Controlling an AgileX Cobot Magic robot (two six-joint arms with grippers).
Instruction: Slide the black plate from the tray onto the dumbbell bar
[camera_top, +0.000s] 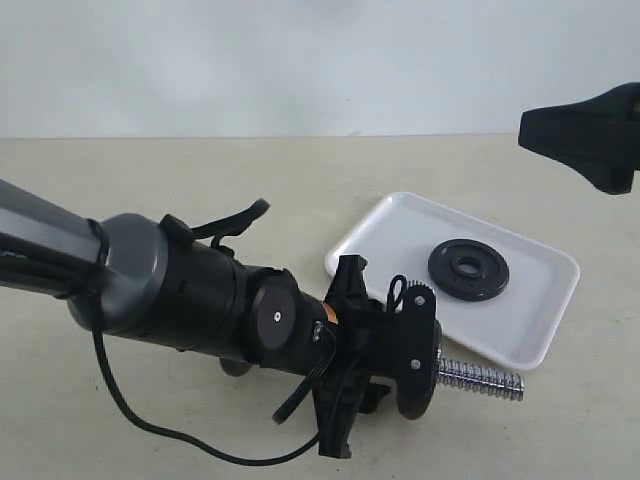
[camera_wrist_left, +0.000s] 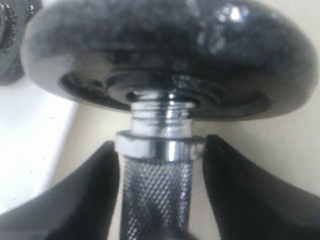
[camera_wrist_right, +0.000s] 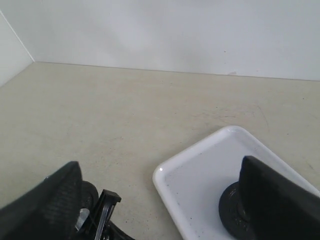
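a matt beige worktop (camera_top: 200, 180), faintly scuffed and speckled, runs back to a plain white wall (camera_top: 300, 60); in the right wrist view a second white wall (camera_wrist_right: 10, 50) meets it at a corner on one side

the tray (camera_top: 400, 230) lies flat on the worktop at an angle to its edges, glossy and catching the light. the black plate (camera_top: 468, 270) lies flat inside the tray, towards its far right part, with its centre hole facing up. it is apart from the rim and nothing touches it

the dumbbell bar (camera_top: 485, 378) lies on the worktop just in front of the tray's near edge, with its threaded chrome end pointing right. a black disc (camera_wrist_left: 170, 50) sits fixed on the bar above the knurled middle

the left pincer (camera_wrist_left: 159, 142) is down at the bar, one finger on each side of the knurled grip, close against the collar. a sliver of worktop shows beside the knurl, so i cannot tell whether it is clamped on or only straddling. a black cable (camera_top: 150, 420) loops from that arm over the worktop

the right pincer (camera_wrist_right: 160, 165) hangs in the air over the tray's far right side, its fingers wide apart and holding nothing
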